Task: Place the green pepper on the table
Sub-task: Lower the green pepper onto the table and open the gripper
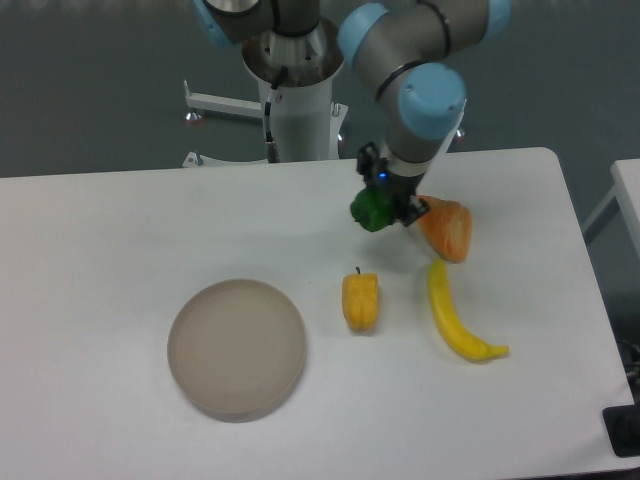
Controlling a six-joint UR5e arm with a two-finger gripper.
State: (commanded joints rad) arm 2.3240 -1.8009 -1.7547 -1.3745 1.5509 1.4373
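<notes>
The green pepper (373,210) is small, glossy and dark green. It hangs above the white table (120,230), just left of an orange carrot. My gripper (381,205) is shut on it from above, with the black fingers on either side of it. The arm's grey and blue joints rise behind it toward the top of the view. The pepper's underside seems clear of the tabletop, though the gap is hard to judge.
An orange carrot (447,228) lies right of the gripper. A yellow banana (456,325) lies below it. A yellow-orange pepper (361,300) stands mid-table, and a round beige plate (237,347) sits front left. The robot's base column (297,95) stands behind the table.
</notes>
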